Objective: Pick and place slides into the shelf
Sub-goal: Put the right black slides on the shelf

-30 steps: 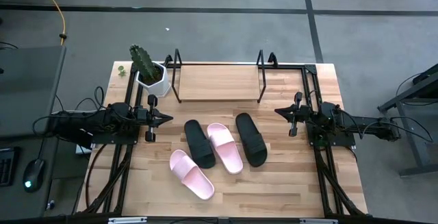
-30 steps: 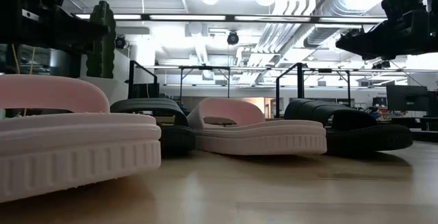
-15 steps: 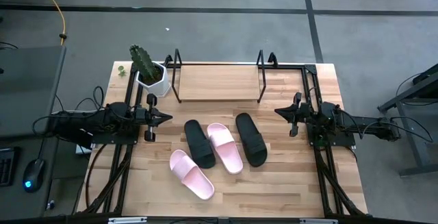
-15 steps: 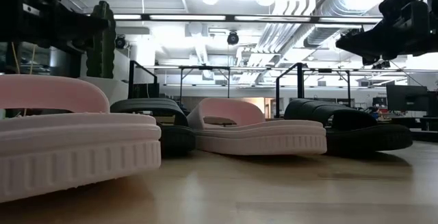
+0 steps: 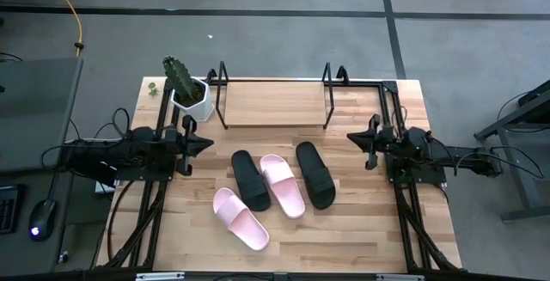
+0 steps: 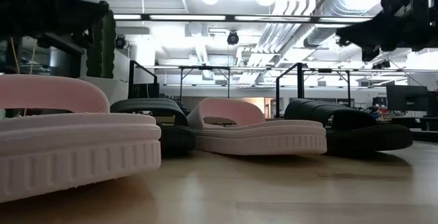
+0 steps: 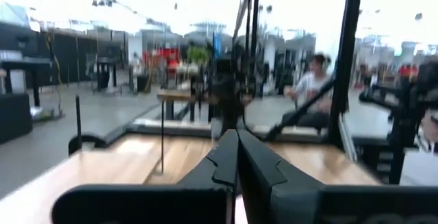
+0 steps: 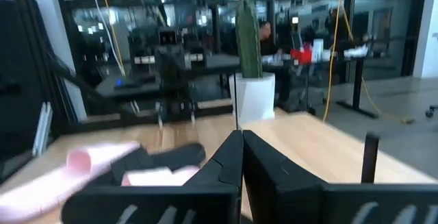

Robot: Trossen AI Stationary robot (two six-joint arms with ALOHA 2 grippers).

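Note:
Four slides lie sole-down in the middle of the table: a black one (image 5: 250, 180), a pink one (image 5: 283, 185), a black one (image 5: 315, 174) and, nearer, a second pink one (image 5: 241, 218). In the low view they stand in a row, with a pink one (image 6: 75, 135) closest. The shelf (image 5: 275, 102) with its wooden board and black wire ends stands at the far edge. My left gripper (image 5: 206, 142) hovers shut left of the slides, also seen in its wrist view (image 7: 237, 162). My right gripper (image 5: 351, 137) hovers shut right of them (image 8: 241, 159).
A white pot with a cactus (image 5: 187, 90) stands at the shelf's left end, close to the left arm. Black arm frames run along both table sides (image 5: 146, 212) (image 5: 411, 212). Bare wood lies between the slides and the near edge (image 5: 344, 238). A person shows beyond the table (image 7: 311, 90).
Both grippers have risen a little above the table and turned slightly, staying shut. The slides have not moved.

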